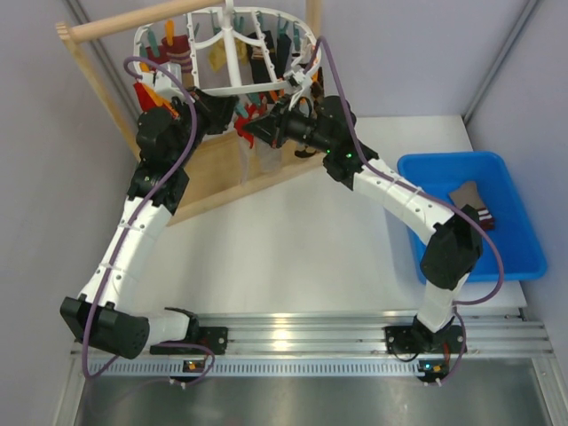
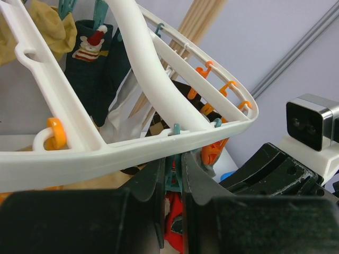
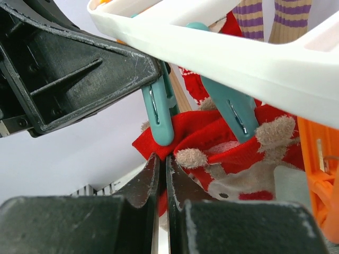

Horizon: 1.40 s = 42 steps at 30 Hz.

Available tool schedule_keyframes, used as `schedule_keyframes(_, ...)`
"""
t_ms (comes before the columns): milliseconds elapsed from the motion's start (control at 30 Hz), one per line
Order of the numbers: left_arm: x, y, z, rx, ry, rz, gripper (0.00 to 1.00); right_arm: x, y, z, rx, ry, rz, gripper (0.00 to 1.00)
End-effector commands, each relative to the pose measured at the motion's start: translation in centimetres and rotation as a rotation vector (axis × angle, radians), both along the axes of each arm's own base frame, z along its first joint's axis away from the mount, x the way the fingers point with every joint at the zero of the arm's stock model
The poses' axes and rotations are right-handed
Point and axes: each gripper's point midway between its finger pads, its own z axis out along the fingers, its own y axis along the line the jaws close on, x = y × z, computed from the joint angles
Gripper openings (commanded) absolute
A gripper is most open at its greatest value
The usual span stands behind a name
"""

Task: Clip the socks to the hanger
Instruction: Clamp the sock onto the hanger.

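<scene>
The white hanger (image 1: 226, 35) hangs from the wooden rod, with several socks clipped to it. My left gripper (image 2: 175, 159) is shut on the top of a teal peg (image 2: 174, 174) just under the hanger's rim (image 2: 106, 153). My right gripper (image 3: 162, 157) is shut on the edge of a red sock (image 3: 212, 132) with beige tufts and holds it up against that teal peg (image 3: 161, 116), whose lower tip overlaps the sock's edge. A second teal peg (image 3: 230, 108) lies over the same sock. In the top view both grippers meet under the hanger's front, around the red sock (image 1: 253, 114).
A blue bin (image 1: 506, 257) at the right holds a dark sock (image 1: 470, 200). The light wooden frame (image 1: 222, 169) stands behind the arms. A navy sock (image 2: 92, 63) and a yellow one (image 2: 47, 26) hang nearby. An orange peg (image 3: 318, 180) sits close on my right gripper's right.
</scene>
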Motion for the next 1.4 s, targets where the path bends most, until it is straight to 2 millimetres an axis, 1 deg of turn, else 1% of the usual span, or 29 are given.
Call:
schedule_keyframes(0,-0.6,-0.8,-0.5,-0.015,0.024,-0.054,0.0,-0.5,-0.6,5.6,0.107,-0.111,0.006,0.0)
schedule_keyframes(33,-0.6,-0.9,-0.6,-0.017,0.027,-0.056,0.0,-0.4,-0.5,5.6,0.106,-0.11,0.001,0.0)
schedule_keyframes(67,-0.7,-1.0,-0.6,-0.024,0.03,-0.062,0.03,-0.3,-0.6,5.8,0.107,-0.117,-0.008,0.0)
schedule_keyframes(100,-0.6,-1.0,-0.7,-0.026,0.035,-0.066,0.08,-0.1,-0.7,5.8,0.106,-0.121,-0.013,0.0)
schedule_keyframes(133,-0.7,-1.1,-0.6,-0.028,0.032,-0.069,0.17,0.0,-0.7,5.7,0.102,-0.121,-0.02,0.0)
schedule_keyframes(200,-0.9,-1.1,-0.4,-0.035,0.033,-0.072,0.23,0.6,-1.1,5.7,0.098,-0.122,-0.046,0.0)
schedule_keyframes(233,-0.9,-1.0,-0.3,-0.038,0.032,-0.066,0.31,1.0,-1.4,5.6,0.095,-0.119,-0.061,0.0)
schedule_keyframes(300,-1.1,-0.7,0.3,-0.044,0.019,-0.054,0.39,1.5,-1.8,5.4,0.092,-0.114,-0.075,0.0)
schedule_keyframes(333,-1.3,-0.5,0.7,-0.045,0.008,-0.047,0.46,1.4,-2.1,5.7,0.095,-0.116,-0.079,0.0)
schedule_keyframes(367,-1.5,-0.2,1.2,-0.044,-0.002,-0.032,0.48,1.6,-2.3,5.5,0.091,-0.113,-0.084,0.0)
schedule_keyframes(433,-1.8,0.2,2.0,-0.042,-0.022,-0.02,0.51,1.9,-3.1,5.8,0.09,-0.12,-0.097,0.0)
schedule_keyframes(500,-2.7,0.5,2.9,-0.031,-0.053,-0.014,0.52,2.2,-3.8,5.5,0.079,-0.126,-0.11,0.0)
schedule_keyframes(533,-3.0,0.6,3.2,-0.026,-0.067,-0.014,0.52,2.2,-4.3,5.9,0.082,-0.135,-0.114,0.0)
schedule_keyframes(567,-3.8,0.9,3.9,-0.019,-0.092,-0.011,0.52,2.3,-4.5,5.7,0.076,-0.137,-0.115,0.0)
schedule_keyframes(600,-4.2,1.1,4.2,-0.017,-0.105,-0.008,0.52,2.6,-4.8,5.4,0.069,-0.133,-0.123,0.0)
schedule_keyframes(633,-4.6,1.2,4.3,-0.012,-0.112,-0.004,0.52,2.5,-5.2,5.5,0.069,-0.138,-0.123,0.0)
schedule_keyframes(667,-5.2,1.6,5.0,-0.002,-0.137,0.008,0.5,2.7,-5.5,5.3,0.061,-0.143,-0.125,0.0)
schedule_keyframes(700,-5.4,1.9,5.1,0.003,-0.141,0.02,0.5,2.7,-5.6,5.2,0.056,-0.144,-0.126,0.0)
schedule_keyframes(733,-5.5,2.3,4.7,0.01,-0.123,0.036,0.49,2.7,-5.8,5.2,0.052,-0.147,-0.127,0.0)
schedule_keyframes(767,-5.8,2.6,4.9,0.014,-0.127,0.049,0.48,2.7,-5.8,5.2,0.049,-0.149,-0.124,0.0)
schedule_keyframes(800,-5.6,3.1,4.6,0.019,-0.118,0.074,0.47,2.8,-6.0,5.1,0.045,-0.151,-0.126,0.0)
schedule_keyframes(933,-5.1,3.8,4.2,0.044,-0.104,0.114,0.44,2.8,-6.4,4.8,0.035,-0.154,-0.123,0.0)
schedule_keyframes(1000,-4.5,3.6,3.8,0.054,-0.092,0.11,0.43,2.8,-6.5,4.7,0.03,-0.159,-0.121,0.0)
schedule_keyframes(1067,-4.1,3.0,3.5,0.051,-0.083,0.085,0.43,2.8,-6.6,4.6,0.023,-0.167,-0.12,0.0)
schedule_keyframes(1167,-3.3,2.8,3.2,0.039,-0.068,0.082,0.42,2.8,-6.8,4.7,0.02,-0.171,-0.123,0.0)
schedule_keyframes(1333,-2.4,3.4,3.0,0.025,-0.049,0.125,0.4,2.5,-6.9,4.9,0.019,-0.182,-0.115,0.0)
schedule_keyframes(1367,-2.1,3.7,2.9,0.022,-0.041,0.147,0.37,2.5,-6.9,4.9,0.019,-0.182,-0.115,0.0)
